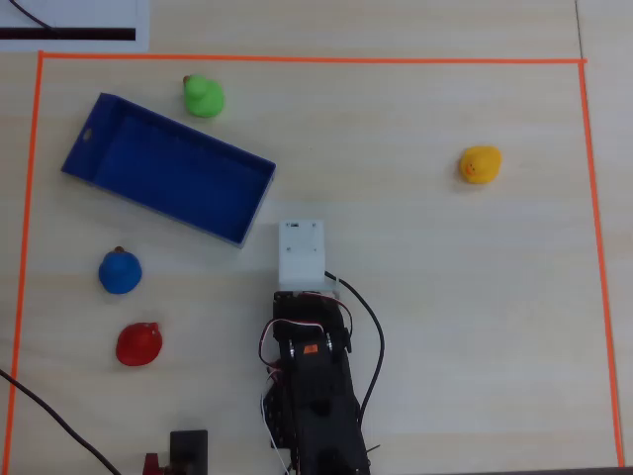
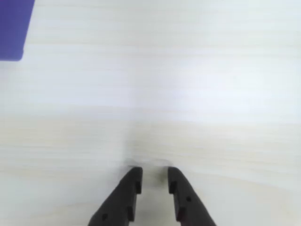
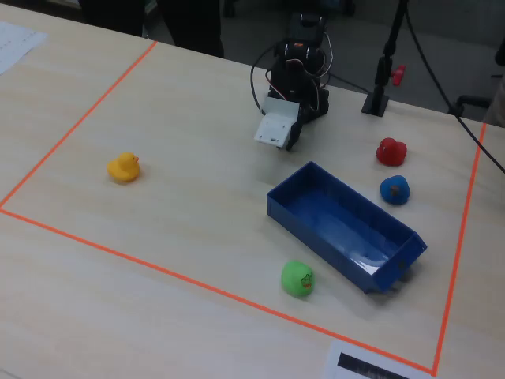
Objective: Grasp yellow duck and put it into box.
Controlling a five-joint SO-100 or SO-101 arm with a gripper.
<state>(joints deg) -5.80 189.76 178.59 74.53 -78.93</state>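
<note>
Table (image 1: pixel 415 297) light wood, orange tape border (image 1: pixel 297 59) round work area. Box (image 1: pixel 168 170) blue, empty, sits left of arm (image 1: pixel 312 396) in overhead view. Arm folded near its base, gripper (image 2: pixel 154 178) low over bare table, jaws slightly apart, nothing between them. Yellow duck (image 1: pixel 481 163) far right in overhead view, well apart from box and gripper. Green duck (image 1: pixel 203 97) just beside box's far wall. Blue duck (image 1: pixel 120 271) and red duck (image 1: pixel 138 343) left of arm. No readable writing anywhere.

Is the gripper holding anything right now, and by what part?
Nothing. The gripper is empty over bare table; the yellow duck sits untouched, far from it.
</note>
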